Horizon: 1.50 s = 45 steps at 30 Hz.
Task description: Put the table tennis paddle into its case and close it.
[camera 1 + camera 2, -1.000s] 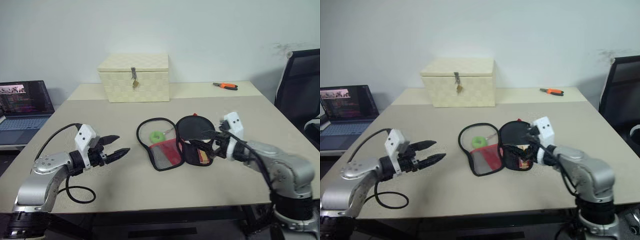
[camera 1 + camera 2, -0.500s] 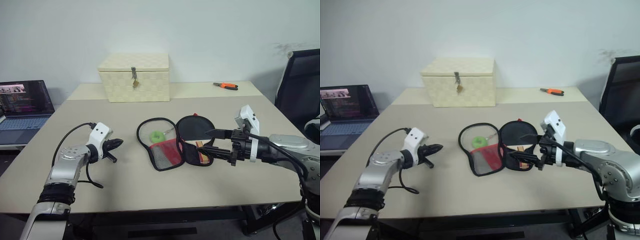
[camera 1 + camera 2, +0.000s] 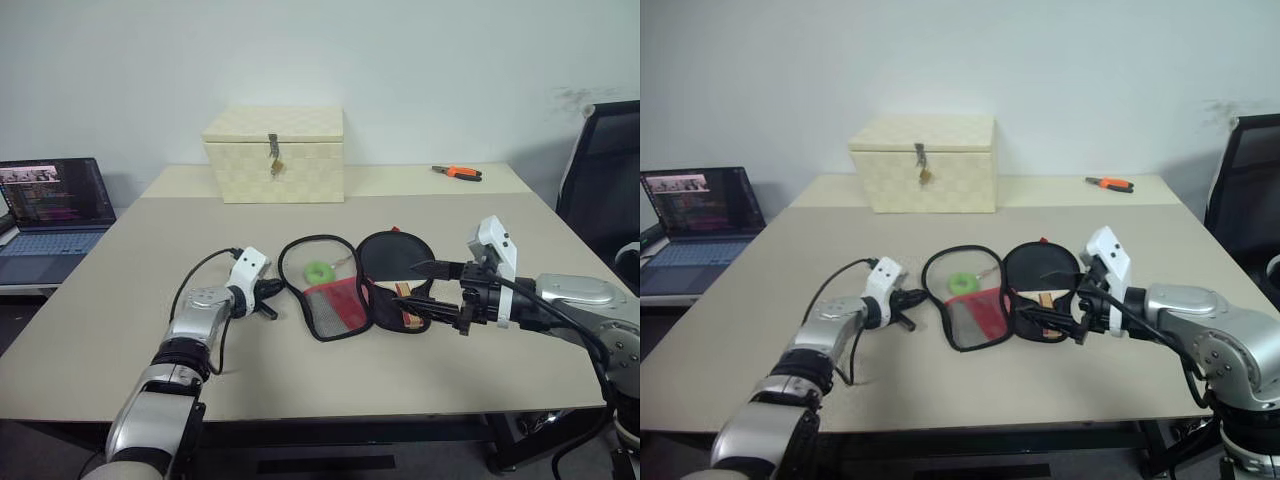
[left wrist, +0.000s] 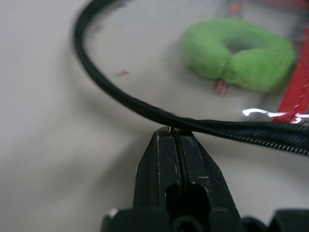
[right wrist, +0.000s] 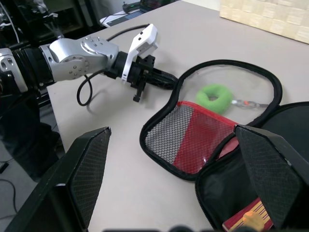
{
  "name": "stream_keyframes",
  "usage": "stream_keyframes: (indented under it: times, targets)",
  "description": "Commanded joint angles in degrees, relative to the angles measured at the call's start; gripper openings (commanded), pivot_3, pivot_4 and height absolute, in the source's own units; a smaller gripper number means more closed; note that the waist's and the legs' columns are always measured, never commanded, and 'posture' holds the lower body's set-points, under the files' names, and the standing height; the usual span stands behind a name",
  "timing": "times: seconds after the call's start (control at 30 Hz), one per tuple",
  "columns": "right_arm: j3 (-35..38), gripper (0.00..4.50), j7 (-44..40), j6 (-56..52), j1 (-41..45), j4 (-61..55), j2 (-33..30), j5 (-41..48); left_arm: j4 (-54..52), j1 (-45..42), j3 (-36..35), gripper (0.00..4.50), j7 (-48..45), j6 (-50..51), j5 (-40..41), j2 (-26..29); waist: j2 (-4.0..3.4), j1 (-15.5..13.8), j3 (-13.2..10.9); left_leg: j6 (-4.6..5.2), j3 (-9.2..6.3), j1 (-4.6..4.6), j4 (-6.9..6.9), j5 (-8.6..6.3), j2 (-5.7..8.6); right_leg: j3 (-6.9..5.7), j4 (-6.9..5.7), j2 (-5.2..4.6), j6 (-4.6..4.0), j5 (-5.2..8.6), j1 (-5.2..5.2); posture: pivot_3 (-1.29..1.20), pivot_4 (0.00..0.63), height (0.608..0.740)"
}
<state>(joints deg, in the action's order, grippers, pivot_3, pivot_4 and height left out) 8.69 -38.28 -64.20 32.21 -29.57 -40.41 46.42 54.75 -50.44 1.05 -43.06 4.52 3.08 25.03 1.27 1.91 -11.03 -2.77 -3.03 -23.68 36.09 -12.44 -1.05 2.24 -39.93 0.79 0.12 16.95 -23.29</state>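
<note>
The case [image 3: 335, 305] lies unzipped and spread flat mid-table, its mesh and red flap to the left. A green ring [image 3: 319, 271] rests inside the black zipper rim [image 4: 145, 108]. The table tennis paddle lies in the case's right half, black face up, with its wooden handle [image 3: 404, 294] pointing toward me. My left gripper [image 3: 272, 292] is shut, its tips [image 4: 171, 133] against the rim at the flap's left edge, with nothing seen between them. My right gripper [image 3: 422, 286] hovers open over the paddle handle, and its fingers [image 5: 91, 164] stand wide apart.
A cream latched box [image 3: 275, 155] stands at the back of the table. Orange-handled pliers [image 3: 457, 172] lie at the back right. A laptop [image 3: 50, 205] sits off the left edge, a black chair [image 3: 610, 150] at the right. A black cable [image 3: 205, 275] loops behind my left wrist.
My left gripper closed and travelled right across the table to the case's left rim. My right gripper drew back a little from the case and stayed open.
</note>
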Motion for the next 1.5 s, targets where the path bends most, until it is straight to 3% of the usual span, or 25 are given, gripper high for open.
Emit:
stream_keyframes:
  times: [0.03, 0.3, 0.53, 0.83, 1.07, 1.5]
  targets:
    - [2.5, 4.5, 1.0, 1.2, -1.6, -1.3, -1.2, 0.4, -1.0, -2.6, -1.3, 0.06, -1.0, -0.5, 1.5, -1.4, 0.01, -0.1, 0.0, 0.0, -0.03, -0.01, 0.0, 0.0, 0.03, 0.0, -0.01, -0.02, -0.01, -0.01, 0.0, 0.0, 0.15, 0.74]
    - [7.3, 4.5, 1.3, 0.2, -3.9, 1.3, -6.6, 0.4, -0.8, -11.5, -2.8, 0.06, -2.9, 1.0, 4.1, -7.2, 0.11, -0.3, 0.0, 0.0, -0.14, -0.12, 0.08, 0.01, 0.22, -0.08, 0.0, -0.15, 0.05, -0.06, -0.01, 0.0, 0.15, 0.74]
    - [5.8, 4.5, 2.4, 0.8, -4.9, 5.8, -9.5, -3.0, 3.9, -19.6, -2.4, 0.06, -3.3, -1.2, 3.0, -14.2, 0.17, 0.1, 0.0, 0.01, 0.02, -0.15, 0.11, 0.0, 0.35, -0.06, 0.07, -0.22, 0.22, -0.09, 0.01, 0.0, 0.15, 0.74]
    - [2.4, 4.5, 5.0, 1.6, -1.0, 12.3, -6.8, -6.6, 4.4, -17.3, -3.1, 0.06, -3.1, -2.6, 2.4, -12.2, 0.17, 1.1, 0.0, 0.02, 0.11, 0.0, 0.08, 0.01, 0.28, 0.04, -0.05, -0.15, 0.29, -0.05, 0.01, 0.0, 0.15, 0.74]
    - [-0.4, 4.5, 4.6, 3.5, 2.9, 18.4, -5.4, -10.1, 2.4, -15.0, -2.8, 0.06, -3.3, -1.8, 2.6, -11.2, 0.17, 0.4, -0.1, 0.02, 0.01, -0.1, 0.11, 0.01, 0.33, 0.02, -0.02, -0.22, 0.21, -0.09, -0.01, 0.0, 0.15, 0.74]
    - [5.5, 4.5, 4.1, -0.4, -1.3, 14.3, -10.2, -8.5, 14.9, -24.2, -2.2, 0.06, 0.8, -6.9, -0.1, -20.3, 0.19, -0.4, -0.1, 0.04, 0.02, -0.2, 0.21, 0.0, 0.48, -0.04, 0.0, -0.34, 0.29, -0.1, 0.0, 0.0, 0.15, 0.74]
